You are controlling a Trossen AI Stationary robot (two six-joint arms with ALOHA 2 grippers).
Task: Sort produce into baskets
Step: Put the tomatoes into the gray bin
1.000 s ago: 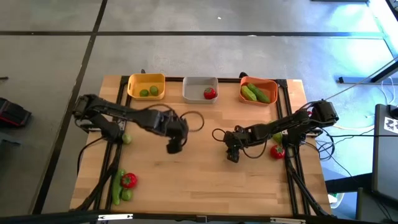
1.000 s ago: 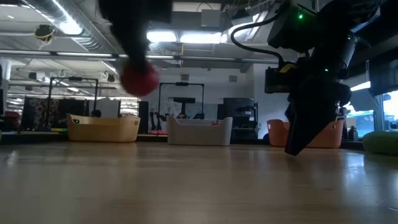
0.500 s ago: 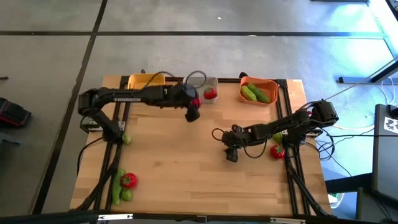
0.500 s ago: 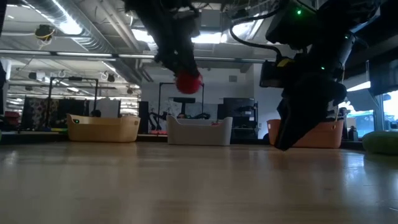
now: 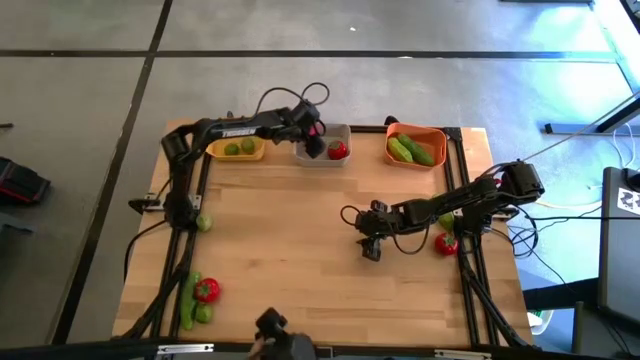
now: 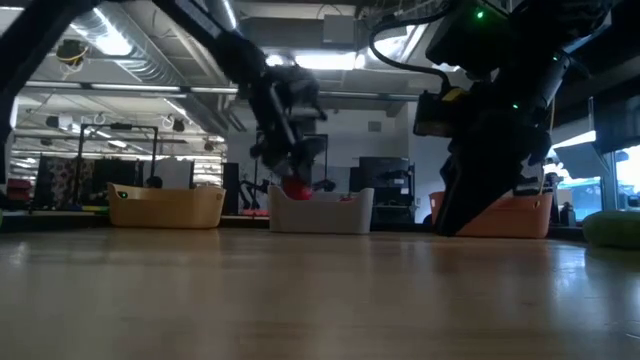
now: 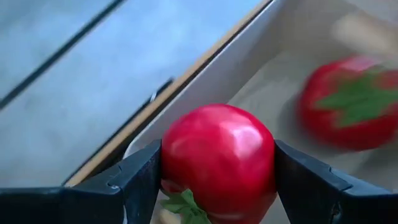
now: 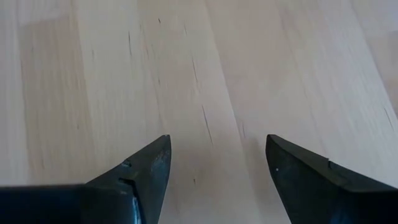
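My left gripper (image 5: 312, 146) is shut on a red tomato (image 7: 217, 160) over the light grey basket (image 5: 322, 157), where another tomato (image 5: 338, 150) lies. The yellow basket (image 5: 236, 137) holds two limes; the orange basket (image 5: 416, 147) holds cucumbers. My right gripper (image 5: 371, 250) is open and empty, low over bare wood right of the table's middle. A tomato (image 5: 446, 243) and a green piece lie at the right edge. A tomato (image 5: 206, 290), a cucumber (image 5: 187, 300) and a lime lie at the near left; a lime (image 5: 204, 223) lies at the left edge. My left gripper pinches the tomato's round sides (image 7: 169, 155) between its two fingers. The tomato is lifted clear, above the grey basket's floor, with its green top (image 7: 184, 205) turned toward the gripper.
The three baskets stand in a row along the table's far edge. Black frame rails run along the table's left and right sides. A dark object (image 5: 272, 325) shows at the near edge. The middle of the table is bare wood.
My left gripper has carried the tomato from the table's middle toward the far edge, up and then down over the grey basket. It has stayed shut on the tomato. My right gripper has kept nearly still.
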